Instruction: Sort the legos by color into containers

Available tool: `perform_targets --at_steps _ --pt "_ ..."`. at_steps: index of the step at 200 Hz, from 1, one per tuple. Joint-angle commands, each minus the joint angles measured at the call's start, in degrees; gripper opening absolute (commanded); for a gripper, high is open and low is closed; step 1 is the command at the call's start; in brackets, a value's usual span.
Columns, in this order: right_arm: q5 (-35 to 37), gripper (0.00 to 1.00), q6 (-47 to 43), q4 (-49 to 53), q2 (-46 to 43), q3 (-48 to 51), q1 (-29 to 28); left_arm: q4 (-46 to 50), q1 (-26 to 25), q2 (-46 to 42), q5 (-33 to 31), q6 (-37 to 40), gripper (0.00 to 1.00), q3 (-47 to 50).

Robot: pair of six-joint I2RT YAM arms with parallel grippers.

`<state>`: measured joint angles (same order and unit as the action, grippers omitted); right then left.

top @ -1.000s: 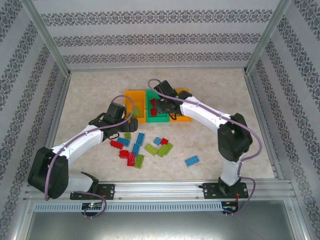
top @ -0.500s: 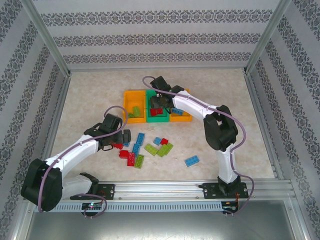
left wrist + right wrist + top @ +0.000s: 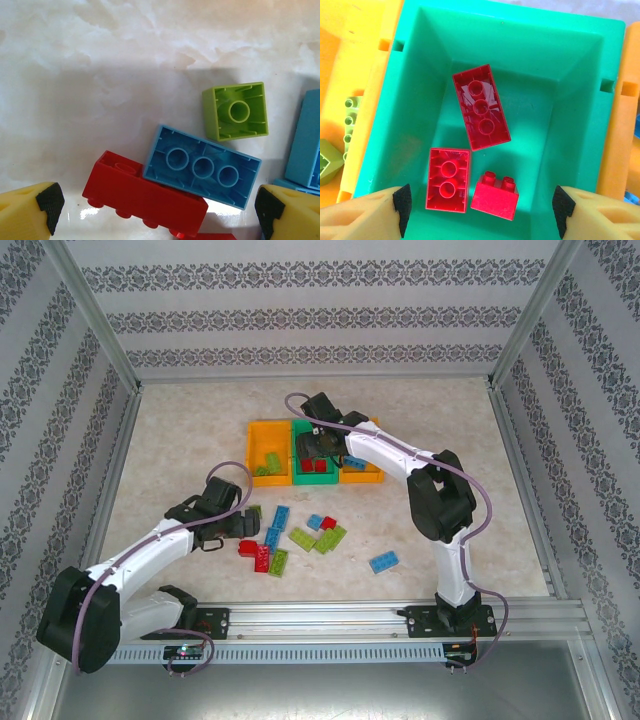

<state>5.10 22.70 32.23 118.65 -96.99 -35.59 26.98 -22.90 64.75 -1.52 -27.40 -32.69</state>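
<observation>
Inside the green bin [image 3: 570,100] lie three red legos [image 3: 481,107], the right fingers [image 3: 360,220] spread apart above them, empty; the left fingers [image 3: 20,215] gape wide over a blue lego [image 3: 202,167] on the counter [image 3: 100,75].

Red lego [image 3: 135,192] partly beneath a blue lego [image 3: 202,166] (its far edge unseen)

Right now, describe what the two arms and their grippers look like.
The left arm and right arm have white shells with black joints, each trailed by a looping mauve cable. The left gripper and right gripper have yellow fingers with black pads.
</observation>
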Motion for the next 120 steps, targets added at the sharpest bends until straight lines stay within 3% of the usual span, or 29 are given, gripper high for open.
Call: perform_targets --at_steps 1,120 --pt "-0.27 0.78 0.80 -0.59 -2.06 1.12 0.99 2.10 -0.58 -0.27 1.40 0.82 1.00 -0.02" --pt "-1.28 0.79 1.29 -1.46 -3.38 3.17 2.37 3.69 -1.03 7.65 0.49 0.53 0.87 -3.18"
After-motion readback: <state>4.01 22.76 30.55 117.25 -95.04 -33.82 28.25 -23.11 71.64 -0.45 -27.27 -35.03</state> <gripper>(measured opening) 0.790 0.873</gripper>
